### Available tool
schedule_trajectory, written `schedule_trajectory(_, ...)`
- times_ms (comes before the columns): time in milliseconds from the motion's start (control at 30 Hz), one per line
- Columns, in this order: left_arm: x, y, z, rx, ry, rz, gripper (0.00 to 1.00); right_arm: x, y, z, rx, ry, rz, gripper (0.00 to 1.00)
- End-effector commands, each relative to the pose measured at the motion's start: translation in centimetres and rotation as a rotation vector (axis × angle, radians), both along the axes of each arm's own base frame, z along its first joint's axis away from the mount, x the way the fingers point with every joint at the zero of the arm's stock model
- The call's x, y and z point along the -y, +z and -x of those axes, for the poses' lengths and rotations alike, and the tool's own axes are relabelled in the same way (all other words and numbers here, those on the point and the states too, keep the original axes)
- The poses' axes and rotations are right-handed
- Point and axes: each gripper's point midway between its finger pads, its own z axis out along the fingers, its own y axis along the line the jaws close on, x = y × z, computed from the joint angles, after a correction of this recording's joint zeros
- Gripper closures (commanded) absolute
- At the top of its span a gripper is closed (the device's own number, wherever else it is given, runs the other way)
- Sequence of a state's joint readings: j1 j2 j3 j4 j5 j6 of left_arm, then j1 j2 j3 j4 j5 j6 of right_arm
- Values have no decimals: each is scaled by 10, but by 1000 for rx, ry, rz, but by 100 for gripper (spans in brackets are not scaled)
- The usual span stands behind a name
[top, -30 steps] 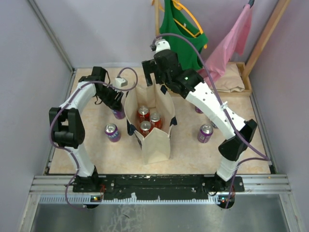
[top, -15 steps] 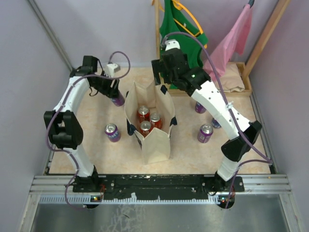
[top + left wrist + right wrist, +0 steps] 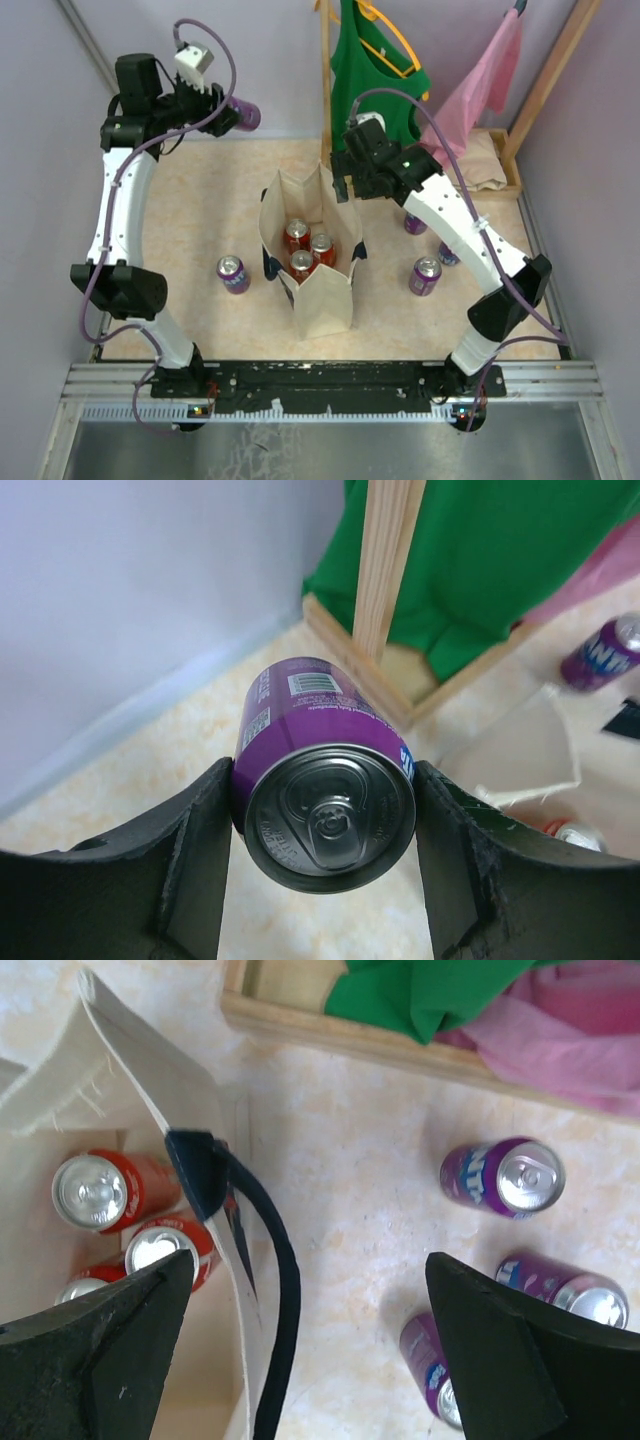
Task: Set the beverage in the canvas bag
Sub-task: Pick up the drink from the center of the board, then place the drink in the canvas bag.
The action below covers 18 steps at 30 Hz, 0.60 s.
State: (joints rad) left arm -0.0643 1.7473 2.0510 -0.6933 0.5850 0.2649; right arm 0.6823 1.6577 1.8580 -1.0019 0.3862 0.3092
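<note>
The table (image 3: 200, 210) is a pale beige marbled top, with the canvas bag (image 3: 322, 300) standing upright pretty much dead center. One lone purple can (image 3: 232, 272) sits just off the bag's left side, and three more purple cans (image 3: 425, 275) (image 3: 415, 224) (image 3: 446, 256) are bunched close together on the right. In the back right corner there's a wooden base (image 3: 512, 172) resting on the surface too.

No word or number can be read in full. A white barcode patch (image 3: 313, 683) and a white panel of fine print (image 3: 257, 723), too small to be made out, are seen on the held purple can (image 3: 300, 735), which is clamped in the left gripper (image 3: 323, 820). Broken white lettering is seen on a second purple can (image 3: 603, 652) and blurred white lettering on a third purple can (image 3: 478, 1178); neither is legible.
</note>
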Motion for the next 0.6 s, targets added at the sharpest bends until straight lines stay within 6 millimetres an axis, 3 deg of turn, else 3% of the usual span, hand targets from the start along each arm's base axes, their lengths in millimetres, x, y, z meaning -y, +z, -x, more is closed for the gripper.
schedule_trajectory(0, 26, 89, 23, 210, -94, 111, 100, 6, 6, 22, -33, 12, -56, 1)
schedule_trajectory(133, 55, 98, 49, 224, -201, 110, 100, 0, -2, 30, -79, 45, -77, 1)
schedule_trajectory(333, 105, 75, 96, 192, -408, 14, 100, -1, -12, 39, -130, 57, -82, 4)
schedule_trajectory(400, 112, 62, 104, 141, -437, 8, 100, 0, -8, 41, -126, 59, -85, 6)
schedule_trajectory(567, 119, 51, 108, 102, -484, 19, 100, 5, 1, 56, -153, 81, -84, 10)
